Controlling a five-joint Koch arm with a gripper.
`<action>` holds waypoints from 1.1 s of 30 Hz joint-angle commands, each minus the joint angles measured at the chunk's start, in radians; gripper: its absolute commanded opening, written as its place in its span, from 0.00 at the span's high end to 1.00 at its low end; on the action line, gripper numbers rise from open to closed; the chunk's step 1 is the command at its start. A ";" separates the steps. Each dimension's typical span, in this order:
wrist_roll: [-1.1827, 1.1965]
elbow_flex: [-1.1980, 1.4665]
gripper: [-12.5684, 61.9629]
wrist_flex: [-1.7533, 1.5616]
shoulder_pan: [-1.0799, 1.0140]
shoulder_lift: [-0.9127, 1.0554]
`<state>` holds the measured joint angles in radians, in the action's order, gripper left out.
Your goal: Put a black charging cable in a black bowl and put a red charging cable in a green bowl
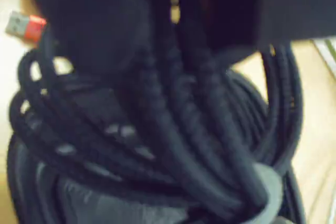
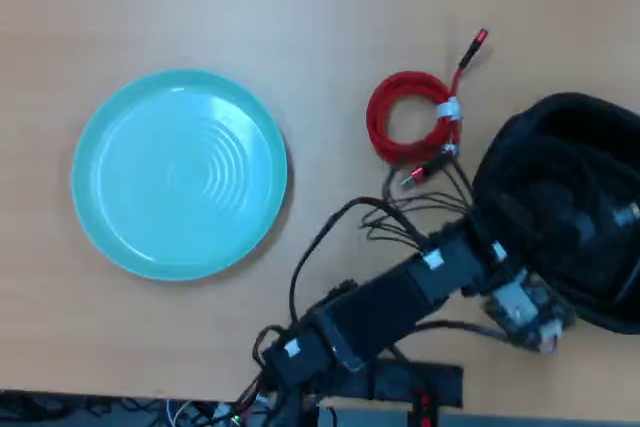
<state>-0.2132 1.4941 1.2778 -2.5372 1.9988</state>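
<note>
The wrist view is filled by the black charging cable, a loose coil whose strands run up between the dark jaws of my gripper, which is shut on them. In the overhead view my arm reaches right to the black bowl, and the gripper tip and coil blend into its dark inside. The red charging cable lies coiled with a white tie on the table, just left of the black bowl. One red plug end shows at the wrist view's upper left. The green bowl stands at the left with nothing in it.
The wooden table is bare along the top of the overhead view. My arm's thin black wires loop between the red coil and the arm. The base and more wiring sit at the bottom edge.
</note>
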 commanded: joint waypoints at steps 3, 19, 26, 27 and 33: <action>-0.008 -0.075 0.93 -0.207 -0.106 -0.025; 0.005 -0.255 0.93 -0.385 -0.074 -0.486; -0.005 -0.253 0.93 -0.383 -0.066 -0.551; -0.005 -0.252 0.93 -0.380 -0.067 -0.549; -0.005 -0.262 0.90 -0.318 -0.071 -0.549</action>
<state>-0.2132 1.4281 0.9787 -2.6016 1.4327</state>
